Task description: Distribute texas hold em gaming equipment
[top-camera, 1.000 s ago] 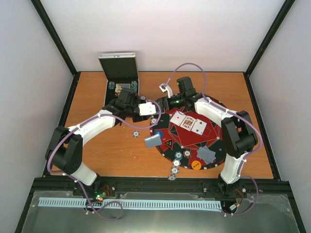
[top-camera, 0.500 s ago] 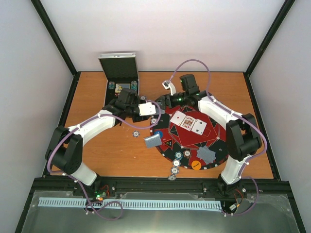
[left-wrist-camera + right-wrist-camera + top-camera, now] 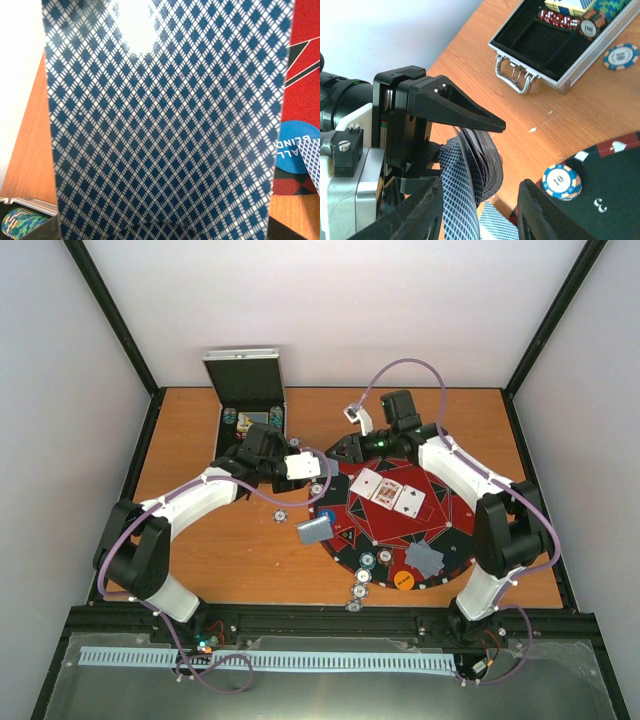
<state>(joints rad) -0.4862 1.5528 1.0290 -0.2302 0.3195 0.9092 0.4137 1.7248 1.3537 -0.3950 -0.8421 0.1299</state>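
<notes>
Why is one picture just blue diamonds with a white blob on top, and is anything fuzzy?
Left wrist view: a playing card fills the lens; the white blob is light glaring off it. Right wrist view: the near dark fingers look soft, the case sharper. Top view: even light, soft shadows.

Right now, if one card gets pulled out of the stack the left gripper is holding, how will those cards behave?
Probably floppy: the stack of cards bows and splays beyond the left gripper. Likely slippery too: glare on the patterned card back suggests a glossy finish, so neighbouring cards may slide out together.
</notes>
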